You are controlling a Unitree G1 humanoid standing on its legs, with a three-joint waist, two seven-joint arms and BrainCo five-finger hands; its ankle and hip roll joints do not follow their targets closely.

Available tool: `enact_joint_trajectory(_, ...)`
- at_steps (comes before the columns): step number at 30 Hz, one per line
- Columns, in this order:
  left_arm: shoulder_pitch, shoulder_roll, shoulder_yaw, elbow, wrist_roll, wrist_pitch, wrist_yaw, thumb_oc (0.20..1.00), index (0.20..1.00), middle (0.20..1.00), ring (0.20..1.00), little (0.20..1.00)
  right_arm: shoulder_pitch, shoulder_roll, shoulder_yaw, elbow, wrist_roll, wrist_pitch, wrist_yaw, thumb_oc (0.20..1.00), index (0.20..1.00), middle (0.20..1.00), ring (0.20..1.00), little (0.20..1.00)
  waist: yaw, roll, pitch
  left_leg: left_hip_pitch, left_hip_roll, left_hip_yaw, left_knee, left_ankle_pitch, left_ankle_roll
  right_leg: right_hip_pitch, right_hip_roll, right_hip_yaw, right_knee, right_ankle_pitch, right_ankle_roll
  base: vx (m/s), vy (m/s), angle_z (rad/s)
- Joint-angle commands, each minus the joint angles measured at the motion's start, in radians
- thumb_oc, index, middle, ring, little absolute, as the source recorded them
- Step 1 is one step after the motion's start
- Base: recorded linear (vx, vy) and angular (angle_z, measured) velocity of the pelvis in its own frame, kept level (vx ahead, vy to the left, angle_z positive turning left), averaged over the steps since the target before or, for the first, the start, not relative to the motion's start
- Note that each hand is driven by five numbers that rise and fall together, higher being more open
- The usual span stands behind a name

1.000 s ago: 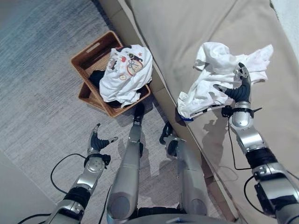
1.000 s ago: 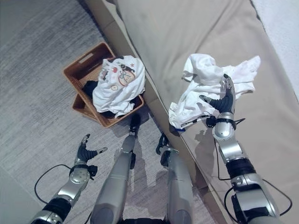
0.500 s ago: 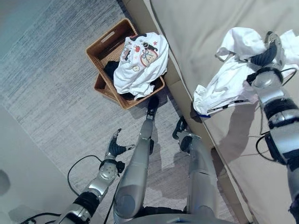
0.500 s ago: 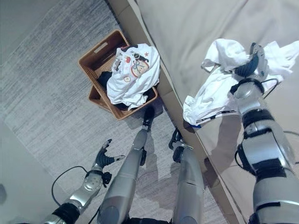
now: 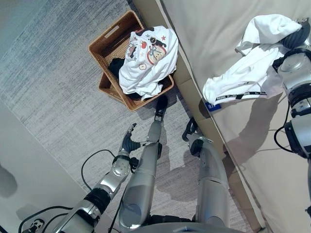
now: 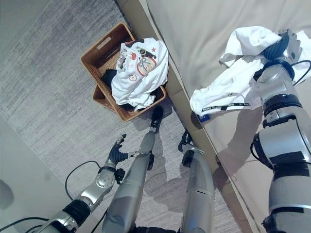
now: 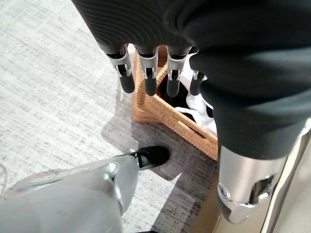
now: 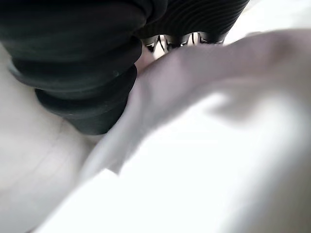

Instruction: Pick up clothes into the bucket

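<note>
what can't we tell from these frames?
- Right hand grip: fingers buried in the white garment in both eye views; cloth covers them in the right wrist view.
- Basket contents: the printed white shirt and the dark clothing hide what lies beneath.
- Left hand hangs open over the carpet.

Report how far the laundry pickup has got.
Done: a printed white shirt and dark clothes lie in the wicker basket. In hand: the right hand is at a white garment on the sofa. Left: carrying it to the basket. The left hand hangs open.
</note>
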Motion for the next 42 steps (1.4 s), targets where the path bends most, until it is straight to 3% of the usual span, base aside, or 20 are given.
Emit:
enact_joint_trajectory(1, -0.020, -0.011, -0.016, 0.029, -0.015, -0.024, 0.014, 1.000, 1.000, 1.000, 1.000, 1.000, 0.003, -0.068, 0.090, -0.052, 0.011, -0.028, -0.011, 0.200, 0.200, 0.200, 0.200, 0.200, -0.016, 0.009, 0.007, 0.085, 0.047, -0.025, 0.088, -0.136, 0.001, 0.094, -0.036, 0.045, -0.173, 0.133, 0.119, 0.00, 0.000, 0.00)
enact_joint_trajectory(8, 0.001, 0.009, 0.015, 0.045, 0.011, -0.028, 0.018, 1.000, 1.000, 1.000, 1.000, 1.000, 0.017, -0.098, 0.086, -0.259, 0.025, -0.072, -0.069, 0.200, 0.200, 0.200, 0.200, 0.200, -0.044, -0.041, 0.007, 0.126, 0.030, -0.002, 0.154, -0.184, 0.009, 0.174, -0.034, 0.072, -0.201, 0.158, 0.124, -0.05, 0.055, 0.00)
enact_joint_trajectory(9, -0.001, 0.020, 0.031, 0.055, 0.019, -0.028, 0.019, 1.000, 1.000, 1.000, 1.000, 1.000, 0.005, -0.110, 0.076, -0.307, 0.024, -0.080, -0.081, 0.200, 0.200, 0.200, 0.200, 0.200, -0.048, -0.052, 0.007, 0.117, 0.028, 0.008, 0.172, -0.169, 0.012, 0.182, -0.031, 0.070, -0.227, 0.202, 0.117, -0.13, 0.116, -0.03)
enact_joint_trajectory(14, 0.018, 0.033, 0.056, 0.077, 0.034, -0.027, 0.013, 1.000, 1.000, 1.000, 1.000, 1.000, 0.018, -0.122, 0.065, -0.415, 0.007, -0.085, -0.087, 0.200, 0.200, 0.200, 0.200, 0.200, -0.063, -0.078, 0.007, 0.188, 0.028, 0.037, 0.191, -0.197, 0.016, 0.270, -0.022, 0.089, -0.272, 0.222, 0.122, -0.06, 0.094, -0.21)
enact_joint_trajectory(25, 0.083, 0.088, 0.172, -0.003, 0.028, -0.047, -0.022, 1.000, 1.000, 1.000, 1.000, 1.000, 0.108, -0.215, -0.061, -0.647, -0.011, -0.097, -0.095, 0.200, 0.200, 0.200, 0.200, 0.200, -0.086, -0.124, 0.007, 0.449, 0.042, 0.122, 0.177, -0.252, 0.027, 0.542, 0.009, 0.131, -0.418, 0.285, 0.144, 0.00, 0.071, -0.24)
enact_joint_trajectory(35, 0.149, 0.181, 0.249, -0.285, -0.047, -0.074, -0.163, 1.000, 1.000, 1.000, 1.000, 1.000, 0.407, -0.249, -0.247, -0.859, -0.018, -0.121, -0.008, 0.200, 0.200, 0.200, 0.200, 0.200, -0.105, -0.109, -0.177, 0.640, 0.060, 0.152, 0.079, -0.262, 0.024, 0.726, 0.030, 0.124, -0.516, 0.274, 0.149, 0.09, 0.001, -0.13)
enact_joint_trajectory(42, 0.122, 0.227, 0.249, -0.460, -0.143, -0.070, -0.274, 1.000, 1.000, 1.000, 1.000, 1.000, 0.516, -0.255, -0.282, -0.960, 0.014, -0.132, 0.088, 0.200, 0.200, 0.200, 0.200, 0.200, -0.125, -0.106, -0.273, 0.725, 0.071, 0.160, 0.042, -0.270, 0.018, 0.810, 0.041, 0.119, -0.543, 0.252, 0.148, 0.10, -0.025, 0.02)
